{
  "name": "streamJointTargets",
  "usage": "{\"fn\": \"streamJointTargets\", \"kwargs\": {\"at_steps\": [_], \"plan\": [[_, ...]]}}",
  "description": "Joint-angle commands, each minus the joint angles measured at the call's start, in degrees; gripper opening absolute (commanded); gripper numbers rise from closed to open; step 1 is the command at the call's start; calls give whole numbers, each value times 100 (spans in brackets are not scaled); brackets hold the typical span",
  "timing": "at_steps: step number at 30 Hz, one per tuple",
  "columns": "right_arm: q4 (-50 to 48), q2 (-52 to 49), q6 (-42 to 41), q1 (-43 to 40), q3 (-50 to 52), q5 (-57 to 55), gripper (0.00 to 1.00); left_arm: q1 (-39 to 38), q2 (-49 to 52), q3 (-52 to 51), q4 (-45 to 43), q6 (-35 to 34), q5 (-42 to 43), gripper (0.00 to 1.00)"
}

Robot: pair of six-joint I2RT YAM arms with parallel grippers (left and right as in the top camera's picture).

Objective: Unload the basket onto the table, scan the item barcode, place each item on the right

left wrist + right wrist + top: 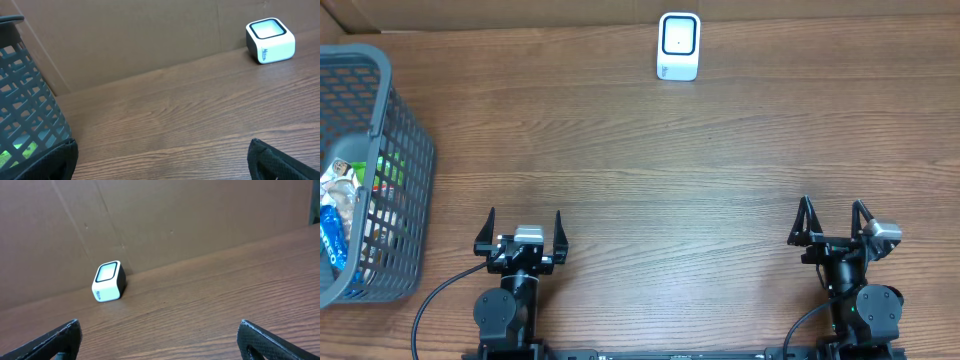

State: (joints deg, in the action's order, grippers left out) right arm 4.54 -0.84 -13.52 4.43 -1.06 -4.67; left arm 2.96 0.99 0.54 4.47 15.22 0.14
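White box scanner [679, 46] upright at the far side of the wooden table [650, 150], close against the brown cardboard wall [175, 220], dark-rimmed pale glass window tilted up and forward. Blue marking low on the scanner's side, caught by the left wrist camera, too small to read; brand not legible in any view. Task's goods well to the left of the scanner and nearer the arms, inside a grey mesh basket [408, 160]: a crinkled silver-white packet [340, 178], a blue packet [328, 245] with white lettering cut off at the frame edge and unreadable, and a green item [386, 165] glimpsed through the mesh. Barcode not discernible at this size. Left gripper [524, 215] nearer than the scanner and to its left, well apart from it, jaws spread wide with only bare wood between; black fingers [55, 160] at the bottom corners of the left wrist view. Right gripper [831, 205] nearer than the scanner and to its right, also well apart, jaws likewise released and empty, black fingertips [60, 337] low in its own view, scanner beyond them against the cardboard.
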Motion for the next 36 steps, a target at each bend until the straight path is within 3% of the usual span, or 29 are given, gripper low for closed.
{"fn": "streamJointTargets", "kwargs": {"at_steps": [1,28,36], "plan": [[-20,66,7,-22,59,28,100,-35,-72,-24,-2,109,-57,100],[-20,66,7,-22,59,28,100,-35,-72,-24,-2,109,-57,100],[-66,66,46,-33,59,-428,100,-35,-72,-24,-2,109,-57,100]]}}
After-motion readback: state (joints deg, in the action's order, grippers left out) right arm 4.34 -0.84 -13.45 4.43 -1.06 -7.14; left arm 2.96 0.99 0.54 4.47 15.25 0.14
